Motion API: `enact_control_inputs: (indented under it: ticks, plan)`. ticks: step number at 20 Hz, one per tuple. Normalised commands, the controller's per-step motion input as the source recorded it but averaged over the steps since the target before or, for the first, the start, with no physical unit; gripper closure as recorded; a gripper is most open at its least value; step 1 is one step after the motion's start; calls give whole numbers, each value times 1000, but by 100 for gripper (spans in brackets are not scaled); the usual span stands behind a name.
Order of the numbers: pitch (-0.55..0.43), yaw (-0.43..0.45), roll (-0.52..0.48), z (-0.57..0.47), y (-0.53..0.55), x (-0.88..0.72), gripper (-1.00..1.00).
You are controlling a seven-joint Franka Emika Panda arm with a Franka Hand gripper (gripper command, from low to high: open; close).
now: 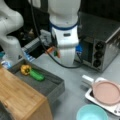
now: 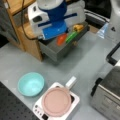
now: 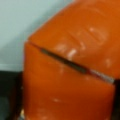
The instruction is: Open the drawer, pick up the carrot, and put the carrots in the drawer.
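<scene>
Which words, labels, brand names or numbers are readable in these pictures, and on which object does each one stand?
None can be read.
Silver toaster oven: marks beside its knobs are too blurred.
White hotplate: its small control buttons show no legible signs.
Orange carrot: no text on it.

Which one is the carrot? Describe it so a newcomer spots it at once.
Find the wooden-topped cabinet with its grey drawer pulled open. Over the drawer, in a front view, the robot's hand holds the carrot. It is stubby and bright orange, unlike the yellow-orange bell pepper and the long green vegetable lying in the drawer.
</scene>
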Motion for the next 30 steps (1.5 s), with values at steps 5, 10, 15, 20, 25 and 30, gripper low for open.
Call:
enact_control_inputs:
  ticks: [5, 10, 15, 20, 25, 30]
  plan:
    - [-266, 389, -68, -109, -250, -317, 100]
    - [-274, 398, -55, -31, -172, -369, 100]
    - [-303, 350, -72, -127, -109, -381, 100]
    - [-335, 288, -80, -255, -133, -416, 100]
    - [-326, 215, -85, -223, -110, -483, 100]
    - [-341, 197, -93, -205, -78, -497, 100]
